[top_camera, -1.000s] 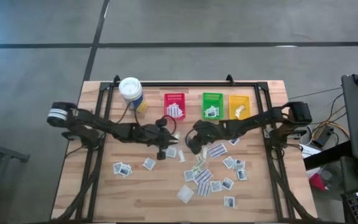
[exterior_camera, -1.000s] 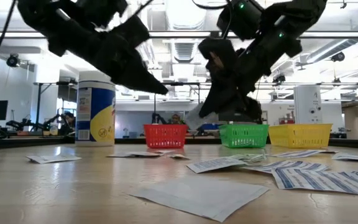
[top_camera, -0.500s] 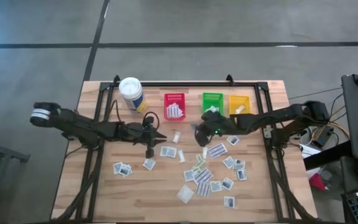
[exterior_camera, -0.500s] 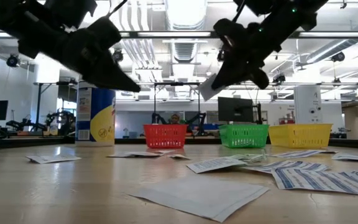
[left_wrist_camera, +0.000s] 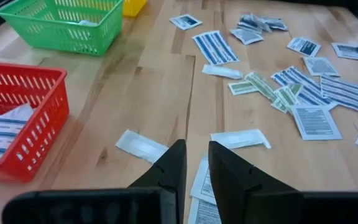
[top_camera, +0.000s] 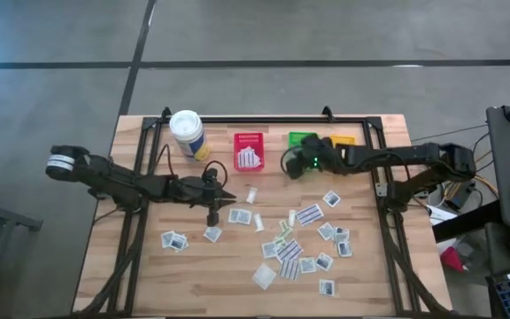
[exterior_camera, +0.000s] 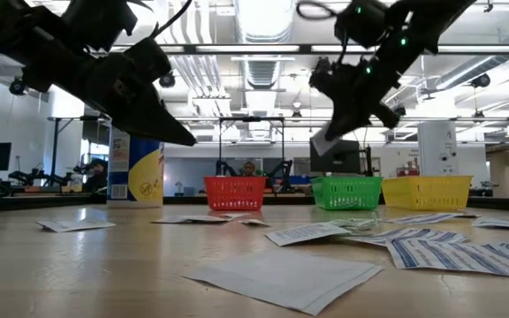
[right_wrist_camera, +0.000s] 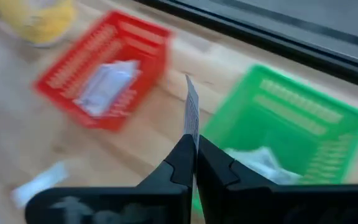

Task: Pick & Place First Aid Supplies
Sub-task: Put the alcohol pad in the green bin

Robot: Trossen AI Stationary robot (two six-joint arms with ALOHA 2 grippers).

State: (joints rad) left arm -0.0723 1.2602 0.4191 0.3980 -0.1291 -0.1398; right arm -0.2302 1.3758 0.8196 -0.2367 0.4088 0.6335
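Pinched edge-on between the shut fingers of the right gripper (right_wrist_camera: 193,163), a thin white packet (right_wrist_camera: 192,112) is carried just short of the green bin (right_wrist_camera: 289,130); it appears light, limp and slippery, so a grip at one edge is judged best. The left gripper (left_wrist_camera: 194,169), jaws slightly apart and empty, hangs above loose packets (left_wrist_camera: 239,138) that lie just ahead of its tips.

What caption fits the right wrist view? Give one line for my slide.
Right gripper shut on a white packet, carrying it edge-on toward the green bin, red bin alongside.
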